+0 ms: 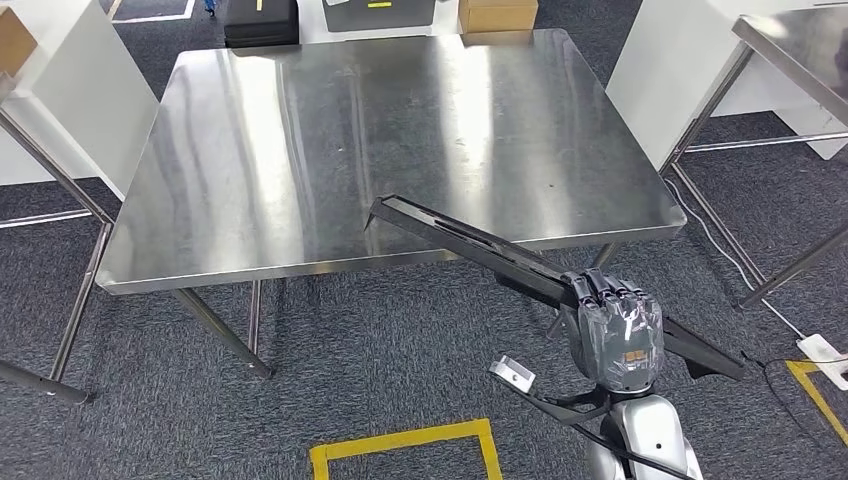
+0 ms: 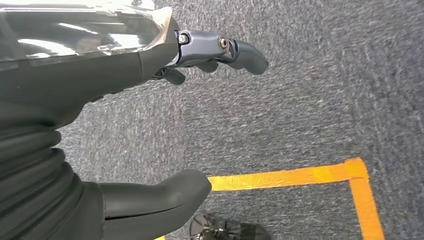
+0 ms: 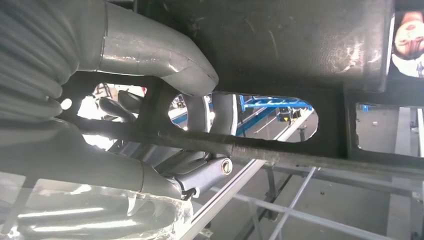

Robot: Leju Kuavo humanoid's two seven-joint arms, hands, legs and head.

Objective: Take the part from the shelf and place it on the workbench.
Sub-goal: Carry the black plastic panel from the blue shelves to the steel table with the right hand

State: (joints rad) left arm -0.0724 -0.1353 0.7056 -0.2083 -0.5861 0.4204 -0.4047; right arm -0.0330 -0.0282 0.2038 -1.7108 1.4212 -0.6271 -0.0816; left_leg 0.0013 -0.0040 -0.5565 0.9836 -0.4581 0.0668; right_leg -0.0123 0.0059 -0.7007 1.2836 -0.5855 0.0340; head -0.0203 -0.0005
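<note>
A long flat black part (image 1: 470,240) with cut-out slots is gripped by my right hand (image 1: 612,325) near its middle. Its far end reaches over the front edge of the steel workbench (image 1: 300,130), held a little above the top; its other end sticks out behind the hand to the right. In the right wrist view my thumb and fingers (image 3: 150,50) wrap the black part (image 3: 300,45) through a slot. My left hand (image 2: 125,115) hangs over the grey carpet with fingers apart and nothing in it.
Yellow tape (image 1: 400,440) marks a square on the carpet in front of the bench. Another steel table (image 1: 790,60) stands at the right and white panels at both sides. Boxes (image 1: 497,15) sit beyond the bench's far edge. A cable and socket (image 1: 825,352) lie at the right.
</note>
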